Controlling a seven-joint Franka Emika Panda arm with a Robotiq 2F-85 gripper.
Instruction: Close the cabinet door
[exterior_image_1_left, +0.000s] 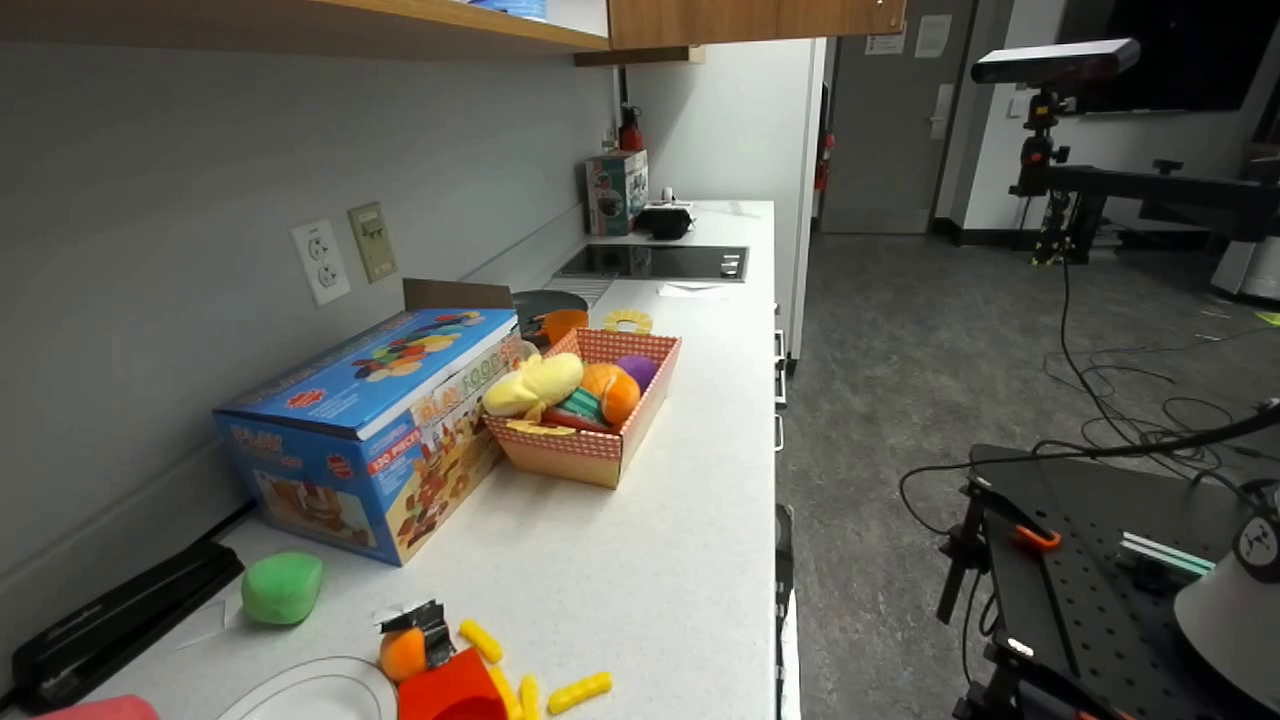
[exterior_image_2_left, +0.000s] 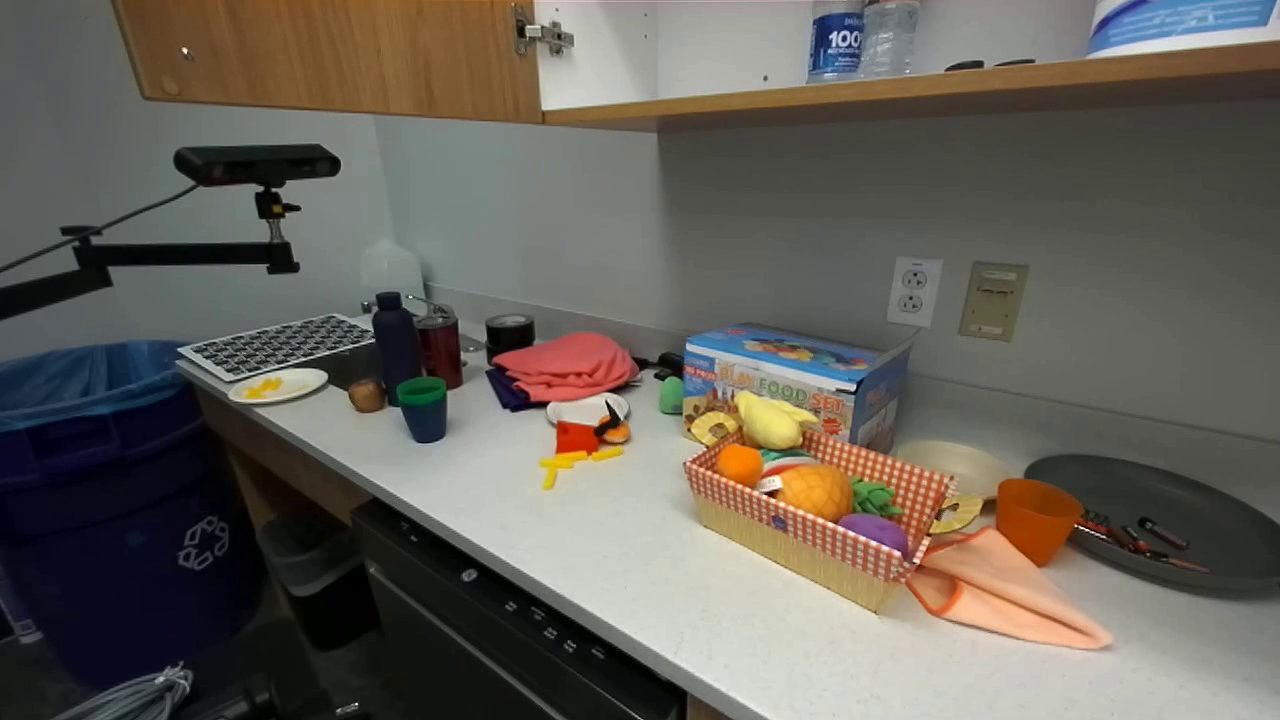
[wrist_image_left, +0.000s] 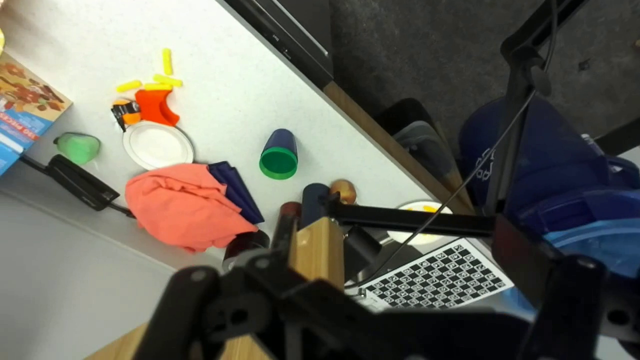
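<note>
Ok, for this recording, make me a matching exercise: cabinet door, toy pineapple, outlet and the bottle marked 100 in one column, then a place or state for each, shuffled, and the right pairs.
Column one
1. cabinet door
2. toy pineapple
3. outlet
4. bottle marked 100

Column two
a. in the basket
b. in the cabinet
c. standing open
d. on the wall

Right pairs: 1-c, 2-a, 3-d, 4-b
</note>
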